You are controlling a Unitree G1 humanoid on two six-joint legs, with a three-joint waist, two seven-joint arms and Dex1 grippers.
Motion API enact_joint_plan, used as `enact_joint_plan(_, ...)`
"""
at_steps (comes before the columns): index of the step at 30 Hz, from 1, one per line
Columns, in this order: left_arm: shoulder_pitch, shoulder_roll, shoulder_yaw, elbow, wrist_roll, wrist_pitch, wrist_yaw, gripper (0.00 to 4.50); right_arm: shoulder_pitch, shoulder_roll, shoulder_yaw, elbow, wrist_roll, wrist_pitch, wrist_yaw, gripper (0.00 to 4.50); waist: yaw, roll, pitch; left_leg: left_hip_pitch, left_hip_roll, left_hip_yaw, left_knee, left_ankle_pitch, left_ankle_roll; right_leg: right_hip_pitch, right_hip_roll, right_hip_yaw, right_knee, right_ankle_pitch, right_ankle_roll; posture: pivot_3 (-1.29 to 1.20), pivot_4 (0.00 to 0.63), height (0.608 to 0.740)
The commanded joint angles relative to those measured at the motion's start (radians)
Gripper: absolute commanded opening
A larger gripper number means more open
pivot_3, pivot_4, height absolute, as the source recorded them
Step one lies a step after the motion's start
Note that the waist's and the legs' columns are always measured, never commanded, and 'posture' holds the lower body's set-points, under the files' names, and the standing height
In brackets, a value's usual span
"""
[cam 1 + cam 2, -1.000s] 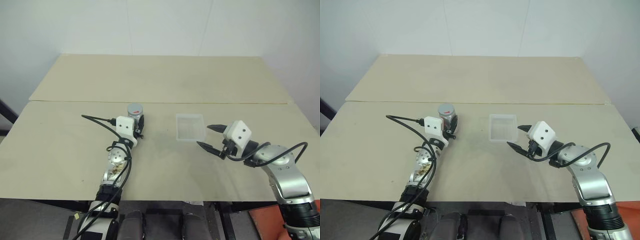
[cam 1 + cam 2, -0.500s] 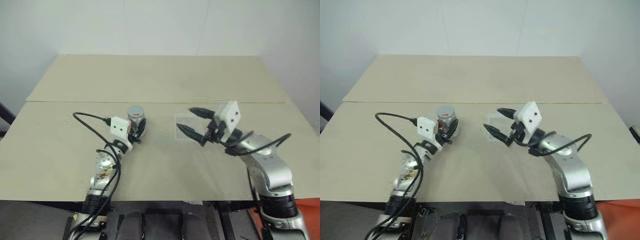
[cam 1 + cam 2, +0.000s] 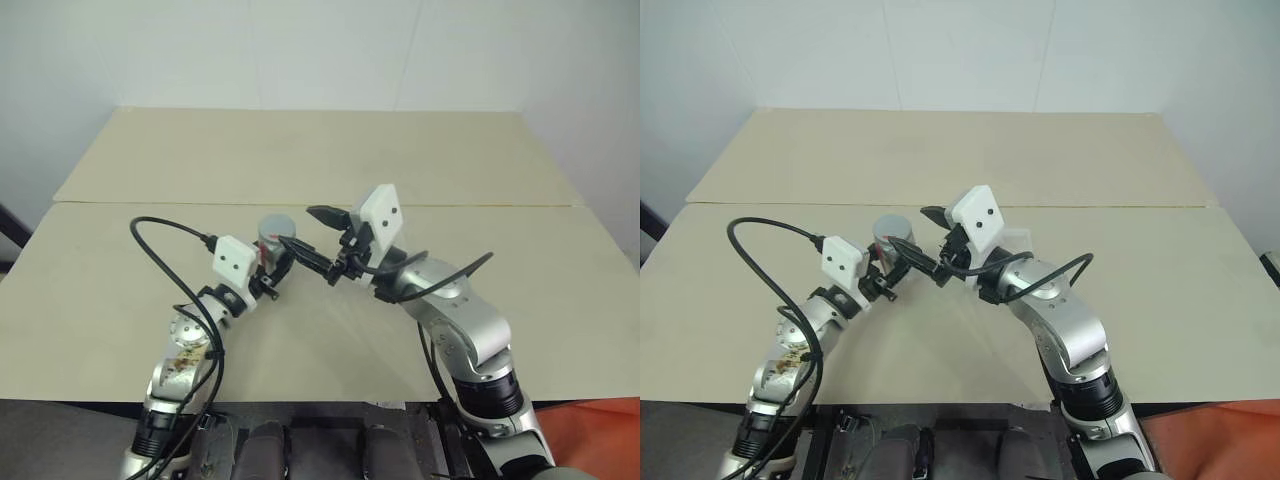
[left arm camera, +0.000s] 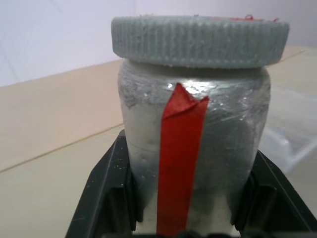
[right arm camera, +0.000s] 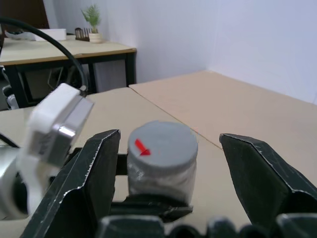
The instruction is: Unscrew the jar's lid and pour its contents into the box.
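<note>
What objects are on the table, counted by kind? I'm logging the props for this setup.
Jars: 1, the jar, held by the left gripper
Lids: 1, the lid, on the jar
Clear boxes: 1, the box, behind the right gripper
Total: 3

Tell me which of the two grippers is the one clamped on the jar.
The left gripper: its fingers press against both sides of the jar below the lid. The right gripper stands open, its fingers pointing at the lid without touching it.

box [image 3: 1018,238] mostly hidden behind right arm
</note>
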Motion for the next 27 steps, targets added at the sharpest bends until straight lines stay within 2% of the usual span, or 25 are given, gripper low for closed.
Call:
enact_joint_plan(1,-0.010,-0.015,-0.009,-0.047,0.005,-0.016,0.018,1.93,-0.016,0.000,-0.013,-0.026,0.006,-0.007,0.002,3.79,-0.002,0.000,0.000,0.000,0.000,0.000,0.000,0.000,0.000,0.000,0.000,0.000,0.000,0.000,0.000,0.00,0.150,0.740)
enact_joint_plan(15,-0.015,-0.064,-0.052,-0.036,0.018,-0.064,0.014,1.93,-0.006,0.037,0.026,0.027,-0.050,-0.053,-0.017,3.79,-0.013,0.000,0.000,-0.001,0.000,0.000,-0.001,0.000,0.000,-0.001,0.000,0.001,0.000,0.000,0.000,0.00,0.150,0.740)
enact_joint_plan(27,-0.028,-0.093,-0.073,-0.021,0.031,-0.051,0.042,1.93,0.011,0.063,0.010,0.044,-0.102,-0.085,-0.051,3.79,-0.013,0.000,0.000,-0.001,0.000,0.000,-0.001,0.000,0.000,-0.002,0.000,0.001,0.000,0.000,0.000,0.00,0.150,0.740)
